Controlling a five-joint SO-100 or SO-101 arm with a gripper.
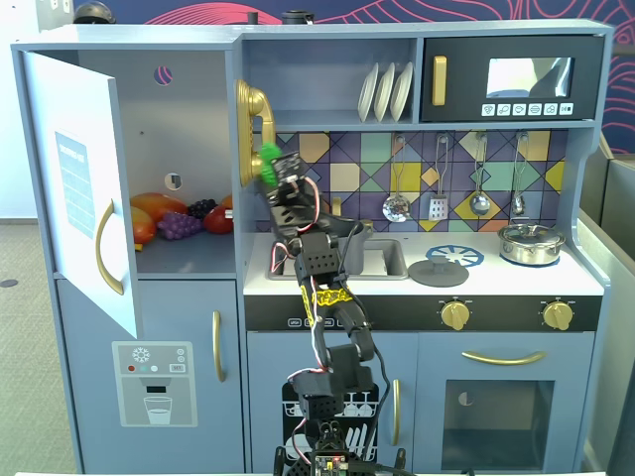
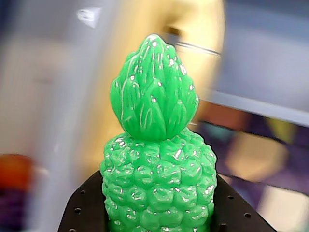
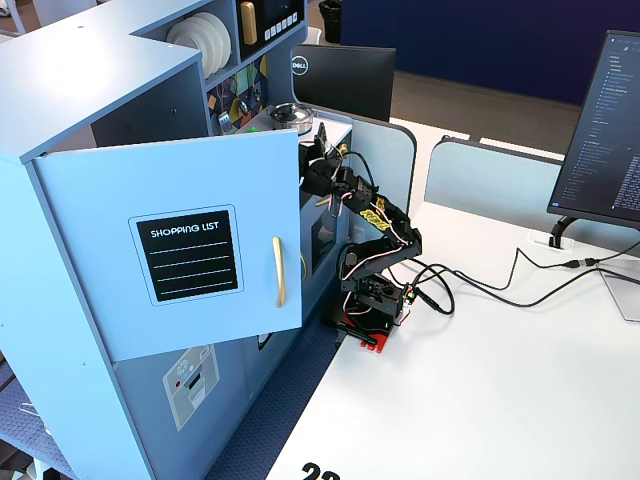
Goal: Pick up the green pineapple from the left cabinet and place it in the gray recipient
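Toy kitchen beside an office table, fridge door open. Left cabinet (image 1: 149,149): orange and purple fruit on the shelf. Gripper (image 1: 270,169), at 3 o'clock of that shelf, closed around the green pineapple (image 2: 157,164), leafy top clear. Keep the clamp firm swinging right; silver-gray pot on the right burner. Door label: "SHOPPING LIST" (image 3: 190,231); monitor: "DELL" (image 3: 302,65).

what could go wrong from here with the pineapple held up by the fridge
The hand holds the green pineapple right beside the gold phone handset, so a swing could knock it loose. The grip covers only the fruit's lower sides, so it may tip. The silver-gray pot on the stove has its lid on, so the drop spot is unclear.
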